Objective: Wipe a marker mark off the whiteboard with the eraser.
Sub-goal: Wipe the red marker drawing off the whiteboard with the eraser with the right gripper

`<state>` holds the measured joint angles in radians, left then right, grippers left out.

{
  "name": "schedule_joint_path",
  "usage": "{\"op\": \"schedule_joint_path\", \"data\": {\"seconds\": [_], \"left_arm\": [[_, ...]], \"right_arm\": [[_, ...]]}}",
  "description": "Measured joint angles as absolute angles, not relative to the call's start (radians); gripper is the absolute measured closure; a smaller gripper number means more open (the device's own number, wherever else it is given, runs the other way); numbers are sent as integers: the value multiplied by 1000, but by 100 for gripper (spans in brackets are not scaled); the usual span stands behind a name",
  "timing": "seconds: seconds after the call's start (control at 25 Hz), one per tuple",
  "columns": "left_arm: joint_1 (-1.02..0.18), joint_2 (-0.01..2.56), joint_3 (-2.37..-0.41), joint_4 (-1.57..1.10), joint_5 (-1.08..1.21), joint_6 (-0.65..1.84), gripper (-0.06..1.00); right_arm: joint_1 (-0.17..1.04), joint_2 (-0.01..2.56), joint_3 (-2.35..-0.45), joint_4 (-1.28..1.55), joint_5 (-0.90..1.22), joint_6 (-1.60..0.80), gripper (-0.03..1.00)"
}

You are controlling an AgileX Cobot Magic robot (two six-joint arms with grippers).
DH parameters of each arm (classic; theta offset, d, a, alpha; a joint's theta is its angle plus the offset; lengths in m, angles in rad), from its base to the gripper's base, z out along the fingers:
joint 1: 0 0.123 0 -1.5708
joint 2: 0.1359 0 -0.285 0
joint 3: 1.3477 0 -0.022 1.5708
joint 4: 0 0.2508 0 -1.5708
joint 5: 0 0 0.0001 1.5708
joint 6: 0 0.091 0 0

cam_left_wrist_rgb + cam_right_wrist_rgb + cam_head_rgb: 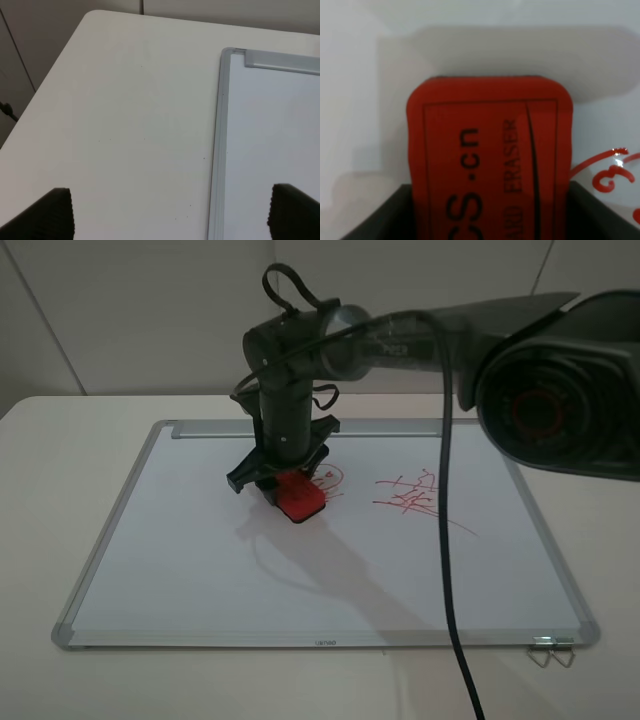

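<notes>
The whiteboard (200,540) lies flat on the table. Near its middle, my right gripper (287,477) points down and is shut on the red eraser (300,501), which is tilted on or just above the board. Just right of the eraser the marker mark (329,478) shows as red curls, partly hidden by the gripper. In the right wrist view the eraser (490,150) sits between the dark fingers (390,217), with red curls of the mark (612,175) beside it. My left gripper (175,220) is open and held high, facing toward the whiteboard's (270,140) left edge.
A red scribble of crossed lines with a long tail (412,496) lies right of the mark. The right arm's black cable (447,540) hangs across the board's right side. A small metal clip (552,651) lies at the near right corner. A silver tray strip (210,429) runs along the far edge.
</notes>
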<state>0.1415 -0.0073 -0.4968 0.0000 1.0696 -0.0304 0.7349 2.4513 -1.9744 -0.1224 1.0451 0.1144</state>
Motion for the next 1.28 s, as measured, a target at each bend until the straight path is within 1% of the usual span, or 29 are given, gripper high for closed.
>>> {"op": "schedule_joint_path", "data": {"seconds": [0.32,0.88,1.08,1.28], "left_arm": [[142,-7,-497,0,1070,-30,17],[142,-7,-497,0,1070,-30,17],[142,-7,-497,0,1070,-30,17],[142,-7,-497,0,1070,-30,17]], "right_arm": [[694,2453,-1972,-110,1040,115,47],[537,2456,-1972,-107,1025,116,47],[526,2456,-1972,-103,1023,116,47],[542,2458,-1972,-99,1023,116,47]]}}
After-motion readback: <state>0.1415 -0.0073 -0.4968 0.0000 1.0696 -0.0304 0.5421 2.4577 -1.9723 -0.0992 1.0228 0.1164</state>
